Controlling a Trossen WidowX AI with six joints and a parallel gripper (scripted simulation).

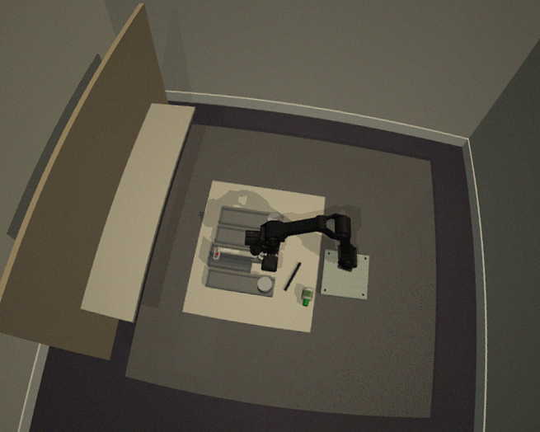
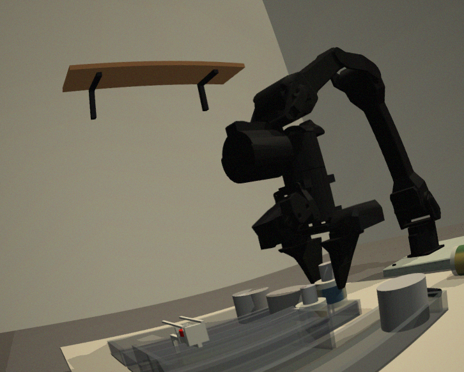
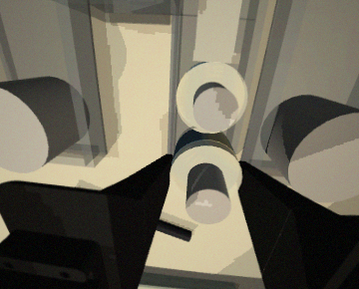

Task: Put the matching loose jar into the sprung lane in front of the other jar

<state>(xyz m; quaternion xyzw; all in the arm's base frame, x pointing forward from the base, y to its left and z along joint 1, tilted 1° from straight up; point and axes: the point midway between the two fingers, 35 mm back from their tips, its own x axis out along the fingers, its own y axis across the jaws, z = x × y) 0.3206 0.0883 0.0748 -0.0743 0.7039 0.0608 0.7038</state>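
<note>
Jar with a blue band and grey knob [image 2: 333, 293] [image 3: 205, 171] sits clamped between the two fingertips of the black end effector [image 2: 327, 286] [image 3: 203, 163], upright at the front end of the clear lane [image 2: 350, 307] [image 3: 176, 75]. Directly behind it, toward the white pusher [image 2: 196, 333] [image 1: 218, 256], stands the other knobbed jar [image 2: 309, 302] [image 3: 211, 97]. A green-capped bottle [image 1: 307, 295] lies on the table [image 1: 256, 312], beyond a black stick [image 1: 292, 276] [image 3: 175, 230].

Black rod [image 1: 292, 276] [image 3: 175, 230] near green-capped bottle [image 1: 307, 294].

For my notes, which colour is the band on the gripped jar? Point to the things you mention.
Blue [image 2: 333, 294]; the exterior view shows it best.
</note>
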